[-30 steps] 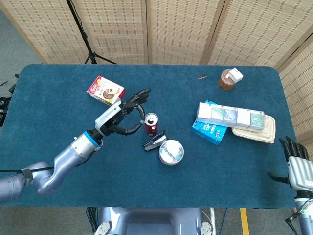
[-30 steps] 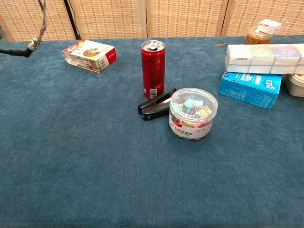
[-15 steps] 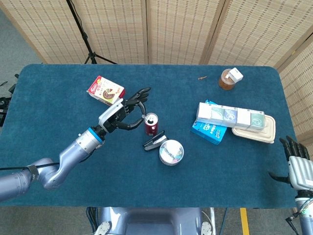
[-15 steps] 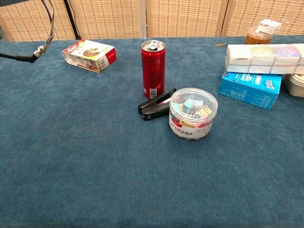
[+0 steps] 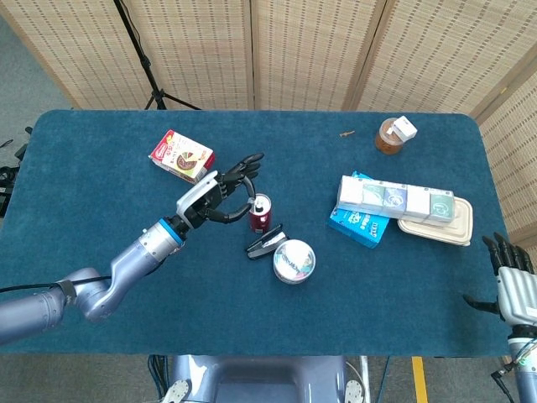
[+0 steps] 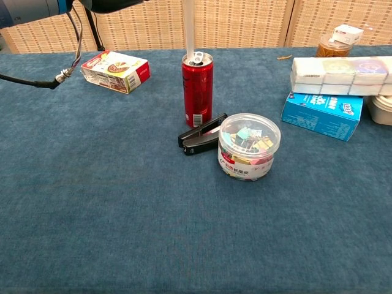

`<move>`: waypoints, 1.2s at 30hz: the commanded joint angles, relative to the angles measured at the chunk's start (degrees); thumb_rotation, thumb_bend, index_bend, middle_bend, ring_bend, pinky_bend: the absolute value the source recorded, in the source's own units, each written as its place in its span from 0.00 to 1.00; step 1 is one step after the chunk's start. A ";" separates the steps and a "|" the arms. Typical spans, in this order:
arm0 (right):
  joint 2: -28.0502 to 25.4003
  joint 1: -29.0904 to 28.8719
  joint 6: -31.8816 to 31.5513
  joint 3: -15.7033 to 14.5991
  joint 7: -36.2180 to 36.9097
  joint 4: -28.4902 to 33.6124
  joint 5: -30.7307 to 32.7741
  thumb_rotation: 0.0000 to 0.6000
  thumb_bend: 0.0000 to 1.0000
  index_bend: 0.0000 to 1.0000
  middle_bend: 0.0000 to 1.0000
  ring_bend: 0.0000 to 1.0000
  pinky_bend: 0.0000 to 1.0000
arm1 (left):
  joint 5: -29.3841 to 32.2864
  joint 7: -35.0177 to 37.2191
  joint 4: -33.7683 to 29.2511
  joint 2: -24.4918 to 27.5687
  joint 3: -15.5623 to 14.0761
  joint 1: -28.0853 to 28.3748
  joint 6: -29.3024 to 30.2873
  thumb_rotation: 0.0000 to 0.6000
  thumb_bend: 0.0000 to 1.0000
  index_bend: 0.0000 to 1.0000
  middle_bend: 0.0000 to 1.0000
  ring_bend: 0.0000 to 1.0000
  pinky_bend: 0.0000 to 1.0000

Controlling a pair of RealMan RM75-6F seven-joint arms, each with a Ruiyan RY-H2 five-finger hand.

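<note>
One tall red metal drink can [image 5: 261, 213], upright, at 3 o'clock of left hand [image 5: 216, 191]. Fingers [image 5: 243, 164] spread wide, curving near it, holding a white straw. Right hand [image 5: 513, 281] splayed.

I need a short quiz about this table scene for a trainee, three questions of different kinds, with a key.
1. True or false: the left hand grips the red can.
2. What leans against the tub of clips? A) black stapler B) blue box C) jar
3. Fill in: the right hand is at the table's ____ edge, seen from the head view.

Key:
1. False; its fingers are spread beside the can.
2. A, the stapler.
3. right
</note>
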State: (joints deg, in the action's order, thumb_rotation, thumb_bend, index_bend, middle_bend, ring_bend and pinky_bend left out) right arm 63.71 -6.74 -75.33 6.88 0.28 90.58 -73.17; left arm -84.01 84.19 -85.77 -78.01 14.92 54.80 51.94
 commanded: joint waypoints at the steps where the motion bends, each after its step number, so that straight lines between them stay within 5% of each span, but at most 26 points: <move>1: -0.06 -0.05 0.16 0.04 0.14 -0.05 0.13 1.00 0.00 0.00 0.00 0.00 0.00 | -0.19 -0.36 0.49 -0.47 -0.03 0.27 -0.15 1.00 0.41 0.58 0.00 0.00 0.00; 36: -0.25 -0.28 1.13 0.37 0.80 -0.55 1.33 1.00 0.00 0.00 0.00 0.00 0.00 | 0.65 0.06 4.93 -4.57 1.04 2.18 -1.72 1.00 0.41 0.58 0.00 0.00 0.00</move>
State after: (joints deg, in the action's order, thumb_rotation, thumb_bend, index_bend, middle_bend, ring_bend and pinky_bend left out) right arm 63.46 -7.01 -74.19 7.25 1.08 90.04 -71.83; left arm -83.35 84.23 -80.84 -82.57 15.96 56.98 50.20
